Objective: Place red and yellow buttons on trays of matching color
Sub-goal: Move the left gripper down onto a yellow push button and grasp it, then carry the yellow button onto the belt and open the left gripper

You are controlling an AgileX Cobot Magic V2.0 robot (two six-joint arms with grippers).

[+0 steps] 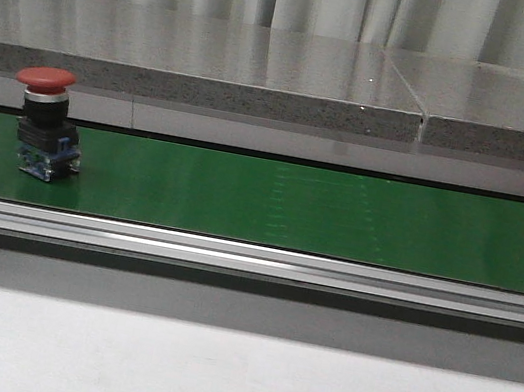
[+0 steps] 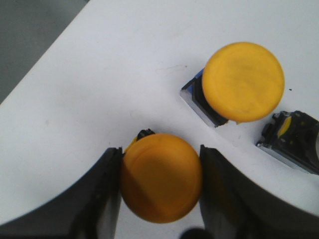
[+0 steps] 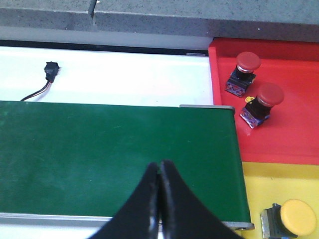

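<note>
While the left claw (image 2: 160, 186) pinches a yellow button (image 2: 160, 178) by its cap, rigid, smooth plastic is judged; right claw (image 3: 159, 199) pressed together.

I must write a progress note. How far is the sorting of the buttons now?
Done: two red buttons on the red tray, one yellow button on the yellow tray. In hand: the left gripper flanks a yellow button. Left: another yellow button beside it, and a red button on the green belt.
</note>
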